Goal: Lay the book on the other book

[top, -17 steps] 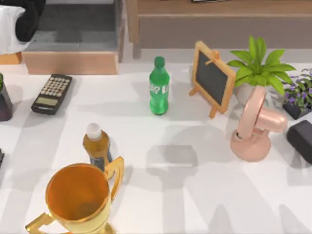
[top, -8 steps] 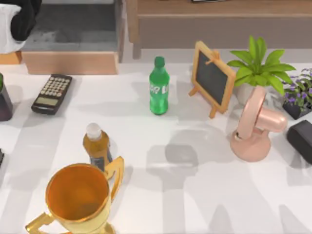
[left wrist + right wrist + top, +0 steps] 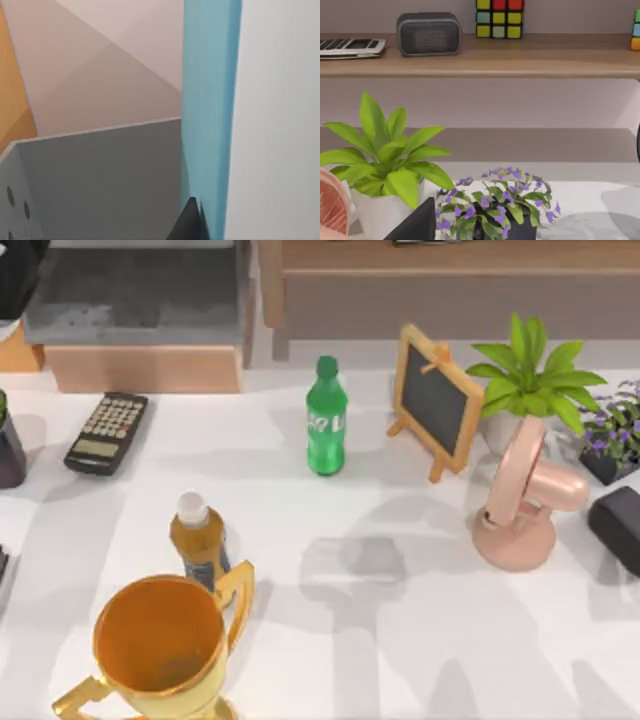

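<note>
Left arm (image 3: 15, 275): dark bulk at top view's far-left corner, beyond tabletop's far edge, shrinks across 3 frames; now just small sliver at picture's corner. White patch beneath it mostly gone. Grey box (image 3: 130, 300) surface more exposed. Shadow at tabletop's centre shifts slightly, staying about as dark.

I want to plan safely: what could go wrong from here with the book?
1. The trophy and amber bottle stand tall on the table's left; the left arm could knock them when descending.
2. The blue book lies edge-on beside the left tool; if held loosely, it might slip.
</note>
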Robot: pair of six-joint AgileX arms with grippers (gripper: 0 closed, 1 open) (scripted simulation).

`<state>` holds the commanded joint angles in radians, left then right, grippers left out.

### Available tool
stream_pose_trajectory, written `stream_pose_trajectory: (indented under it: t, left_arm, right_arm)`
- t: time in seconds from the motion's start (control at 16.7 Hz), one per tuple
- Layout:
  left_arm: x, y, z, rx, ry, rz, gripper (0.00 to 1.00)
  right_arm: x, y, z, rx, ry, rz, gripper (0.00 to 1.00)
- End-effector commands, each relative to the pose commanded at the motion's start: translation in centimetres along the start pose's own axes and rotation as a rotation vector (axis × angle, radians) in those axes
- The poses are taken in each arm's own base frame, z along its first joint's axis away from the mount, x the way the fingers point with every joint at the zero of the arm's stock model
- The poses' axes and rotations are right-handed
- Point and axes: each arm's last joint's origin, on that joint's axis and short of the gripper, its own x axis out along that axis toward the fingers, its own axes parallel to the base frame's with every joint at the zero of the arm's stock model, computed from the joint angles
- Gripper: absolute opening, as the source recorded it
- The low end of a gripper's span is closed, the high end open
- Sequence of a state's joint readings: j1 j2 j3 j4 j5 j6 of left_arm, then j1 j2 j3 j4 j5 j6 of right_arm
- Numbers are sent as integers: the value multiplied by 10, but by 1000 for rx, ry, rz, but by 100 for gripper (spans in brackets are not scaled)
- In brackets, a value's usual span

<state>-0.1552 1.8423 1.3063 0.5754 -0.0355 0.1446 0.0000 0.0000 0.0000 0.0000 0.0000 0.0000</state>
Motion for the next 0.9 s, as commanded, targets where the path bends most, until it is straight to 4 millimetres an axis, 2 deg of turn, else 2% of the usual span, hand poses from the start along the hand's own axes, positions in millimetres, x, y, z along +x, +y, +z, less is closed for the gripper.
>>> stream_pose_trajectory:
  t: [0.24, 0.48, 0.66, 0.9]
  left_arm:
    - [-42, 32, 23, 274, -47, -91, 0]
    - [-98, 73, 27, 626, -66, -156, 0]
    - [-144, 105, 12, 896, -37, -182, 0]
    - [-207, 139, -29, 1198, 71, -212, 0]
  right_arm:
    - [0, 0, 0, 0, 0, 0, 100]
    - [0, 0, 0, 0, 0, 0, 100]
    - [0, 0, 0, 0, 0, 0, 100]
    - [0, 0, 0, 0, 0, 0, 100]
